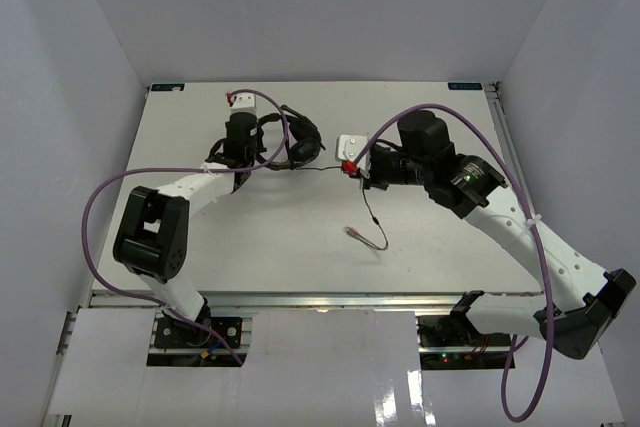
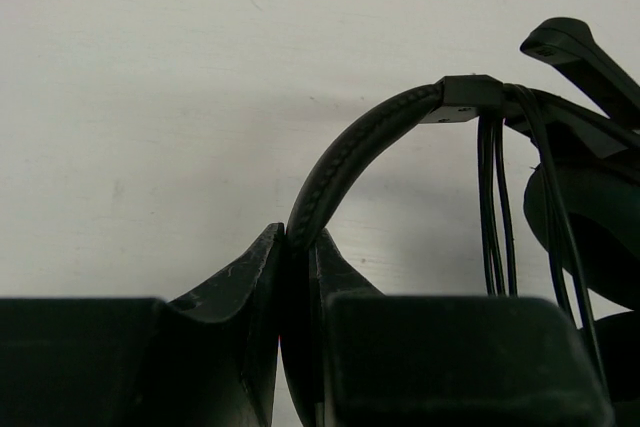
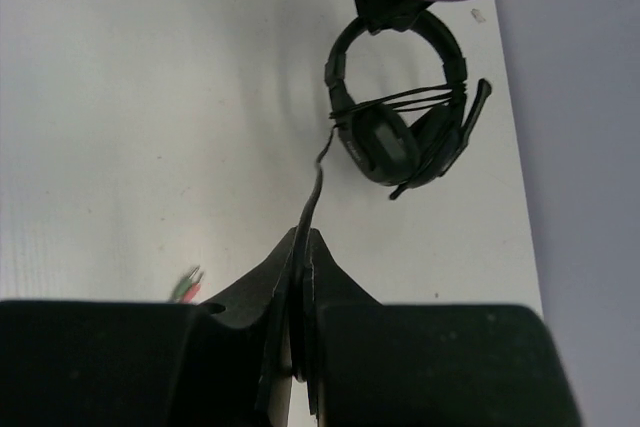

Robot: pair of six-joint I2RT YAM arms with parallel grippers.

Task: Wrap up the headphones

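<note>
The black headphones [image 1: 298, 139] are held up above the back of the table, left of the middle, with several turns of their thin cable wound across the earcups [image 3: 400, 99]. My left gripper [image 1: 260, 139] is shut on the padded headband [image 2: 350, 157]; in the left wrist view its own point [image 2: 300, 239] sits where the band enters the jaws. My right gripper [image 1: 350, 171] is shut on the cable [image 1: 325, 171], which runs taut from the headphones [image 3: 395, 132] into its jaws [image 3: 305, 239]. The loose end trails towards me to the coloured plugs [image 1: 350, 232], also in the right wrist view [image 3: 190, 287].
Purple arm cables [image 1: 110, 192] loop beside both arms. The table's back edge [image 3: 520, 197] runs close beside the headphones in the right wrist view. The white enclosure walls [image 1: 60, 97] stand on three sides.
</note>
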